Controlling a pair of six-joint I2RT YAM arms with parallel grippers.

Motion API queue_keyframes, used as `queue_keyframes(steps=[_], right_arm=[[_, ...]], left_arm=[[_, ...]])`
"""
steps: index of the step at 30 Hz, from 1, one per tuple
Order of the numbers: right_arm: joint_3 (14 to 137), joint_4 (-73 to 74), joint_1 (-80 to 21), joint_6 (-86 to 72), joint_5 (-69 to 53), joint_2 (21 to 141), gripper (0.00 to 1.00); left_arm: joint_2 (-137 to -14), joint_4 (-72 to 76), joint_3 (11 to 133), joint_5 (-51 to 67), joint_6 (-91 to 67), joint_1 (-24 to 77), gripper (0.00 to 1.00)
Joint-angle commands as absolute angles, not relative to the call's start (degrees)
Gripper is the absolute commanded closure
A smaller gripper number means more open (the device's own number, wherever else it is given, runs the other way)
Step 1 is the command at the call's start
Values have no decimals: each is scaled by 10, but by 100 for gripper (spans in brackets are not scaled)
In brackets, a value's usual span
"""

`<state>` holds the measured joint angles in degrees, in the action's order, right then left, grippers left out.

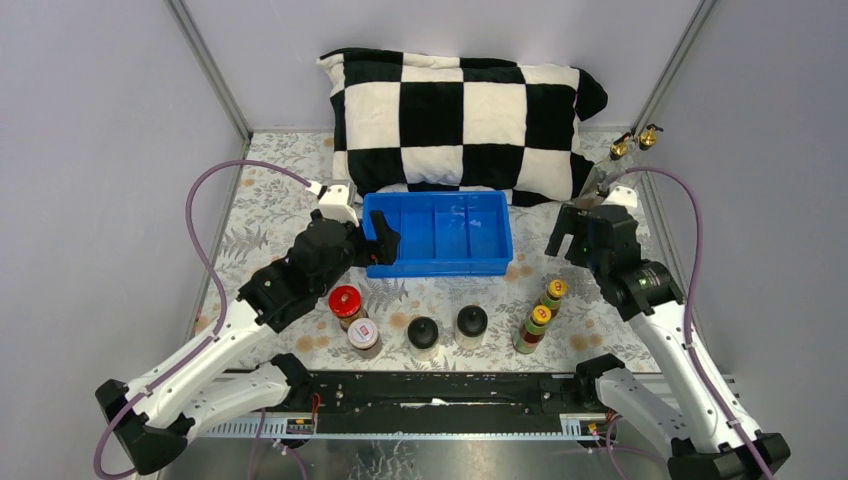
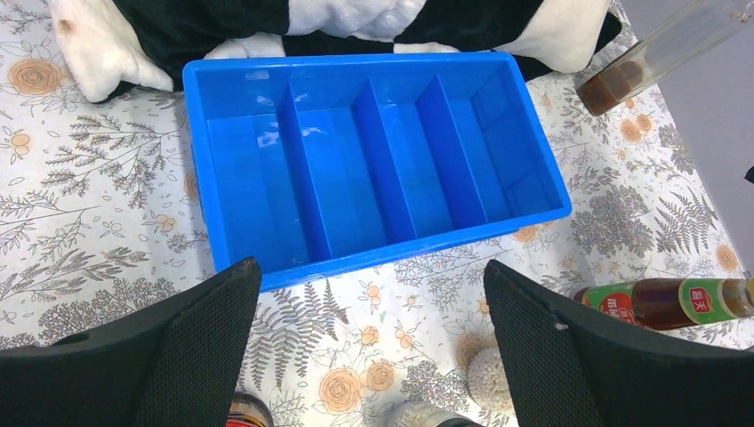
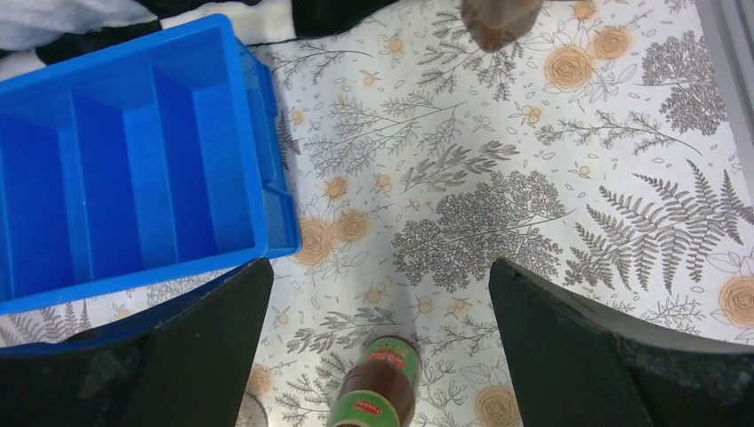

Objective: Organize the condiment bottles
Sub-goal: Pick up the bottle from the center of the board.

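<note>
Along the near table stand the condiment bottles: a red-lidded jar (image 1: 345, 301), a white-lidded jar (image 1: 363, 335), two black-capped jars (image 1: 423, 334) (image 1: 471, 322) and two slim yellow-capped sauce bottles (image 1: 552, 291) (image 1: 537, 322). Two tall gold-spouted glass bottles (image 1: 620, 148) (image 1: 648, 135) stand at the far right corner. My left gripper (image 1: 375, 245) (image 2: 371, 271) hovers open at the blue tray's near left edge, holding nothing. My right gripper (image 1: 570, 240) (image 3: 380, 267) hangs open right of the tray, above a sauce bottle (image 3: 378, 391), and holds nothing.
The blue tray (image 1: 438, 268) (image 2: 382, 253) (image 3: 276, 205) has several bare compartments and sits mid-table. A black-and-white checkered pillow (image 1: 460, 110) lies behind it. Grey walls close in the floral tablecloth on both sides.
</note>
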<state>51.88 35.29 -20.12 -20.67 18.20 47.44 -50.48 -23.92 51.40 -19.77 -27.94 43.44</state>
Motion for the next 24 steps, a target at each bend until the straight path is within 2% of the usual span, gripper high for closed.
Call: queue_keyframes(steps=[1,10,24], right_arm=[[523,342,-167,-212,145,488,0],[490,343,-167,-227,130,494,0],[541,410,-167,-238,106,451,1]], left_arm=[[-506,-218,508,-205,-281,430,1],[-502,-211,491,-202,-280,427,1],[-517,-204,498,-183,-292,426,1]])
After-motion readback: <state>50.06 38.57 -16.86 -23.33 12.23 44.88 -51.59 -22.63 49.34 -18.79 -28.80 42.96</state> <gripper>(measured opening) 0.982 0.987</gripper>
